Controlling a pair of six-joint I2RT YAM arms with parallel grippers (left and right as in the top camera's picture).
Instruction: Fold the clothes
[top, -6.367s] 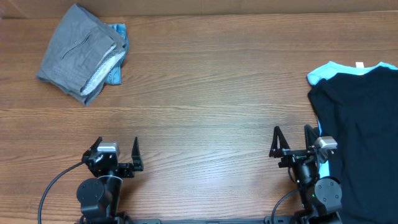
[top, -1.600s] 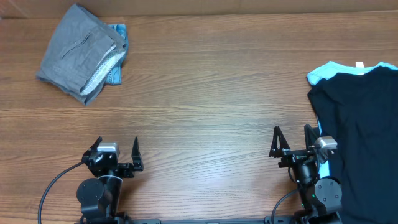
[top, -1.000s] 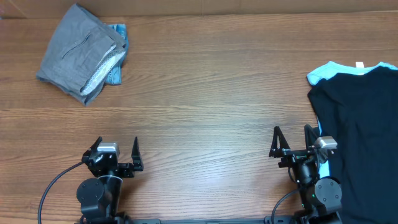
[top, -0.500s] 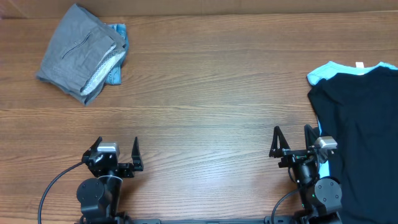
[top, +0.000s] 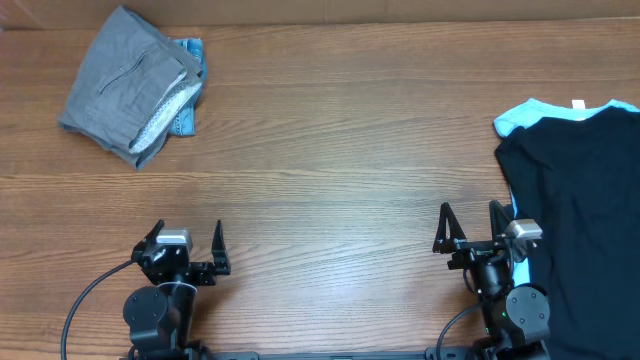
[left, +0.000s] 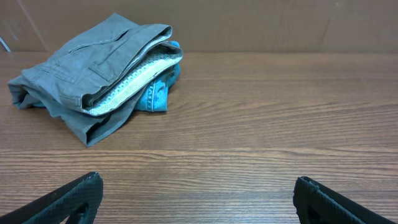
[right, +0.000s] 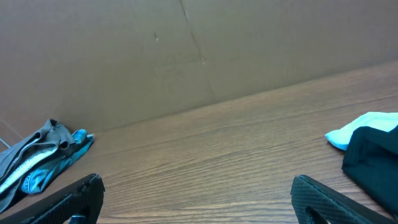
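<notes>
From overhead, grey shorts (top: 120, 85) folded in a heap at ten o'clock on the wooden surface (top: 340, 150), close to the far edge and the left edge, pale speckled lining showing along the heap's right side; blue denim shorts (top: 190, 50) tucked underneath, peeking out toward three o'clock. At three o'clock on the surface, black tee (top: 580, 220) spread flat and running off the right edge of view, laid over a light-blue garment (top: 522, 115) with a corner poking out at the tee's eleven o'clock. Between the two piles, a broad stretch of bare wood across the middle, far edge to near edge. At seven o'clock, by the near edge, left gripper (top: 187, 243) with jaws spread to the full, nothing between them, well apart from the shorts. At five o'clock, right gripper (top: 468, 222) likewise spread to the full and empty, its outer finger just beside the tee's left edge; touching or not, impossible to tell. Along the twelve o'clock side, brown cardboard wall (right: 186, 50) standing right behind the far edge, closing off that direction; in the left wrist view, the shorts up at ten o'clock, open wood ahead of both fingers
</notes>
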